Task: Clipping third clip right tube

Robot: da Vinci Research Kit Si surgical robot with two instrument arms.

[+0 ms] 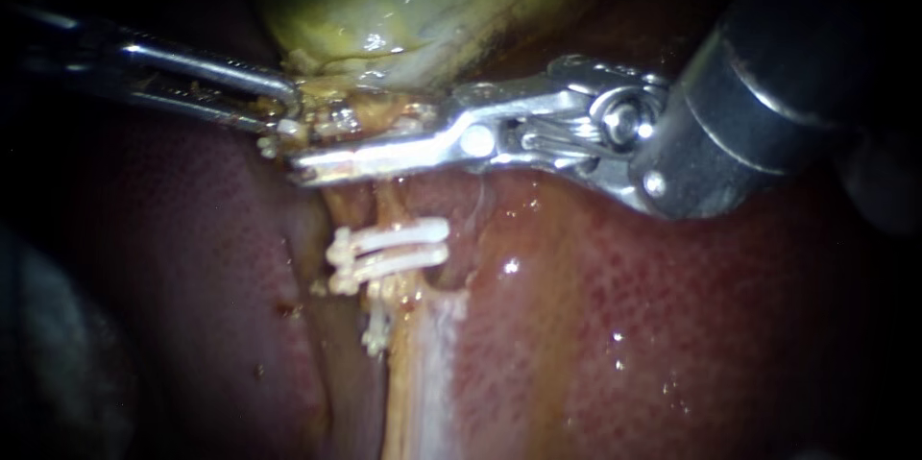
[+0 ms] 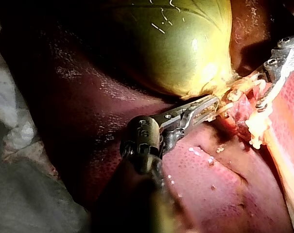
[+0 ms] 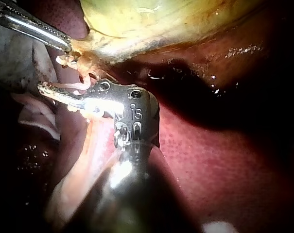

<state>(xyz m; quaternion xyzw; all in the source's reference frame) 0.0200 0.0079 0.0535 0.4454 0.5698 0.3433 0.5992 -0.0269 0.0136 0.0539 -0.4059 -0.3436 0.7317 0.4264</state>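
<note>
Below the neck of the gallbladder (image 1: 403,9): the right tube (image 1: 386,203) ran pale and yellowish down the groove between two dark red folds of the liver (image 1: 672,326).
Clips on the tube: two white clips crossed it side by side. The upper clip (image 1: 403,231) and the lower clip (image 1: 399,260) lay almost touching, both on the side of the right instrument's jaws away from the gallbladder.
Right instrument (image 1: 322,145): its thick shaft came in from the upper right. Its long jaws reached across the tube, between the gallbladder's neck and the upper clip.
Right jaws: they stood spread, one on either side of the tube, with a gap showing between their tips. In the right wrist view a whitish curl lay against one jaw, too small to tell what it was.
Left instrument (image 1: 288,109): its shaft came in from the left and its tip sat at the gallbladder's neck, just beside the tip of the right instrument.
Left jaws: they were pressed together on yellow tissue at the gallbladder's neck, pinching it from two sides.
Liver surface: it was wet and red, with small glints beside the tube.
Pale cloth (image 2: 10,111): it lay beyond the liver's edge, seen in both wrist views.
</note>
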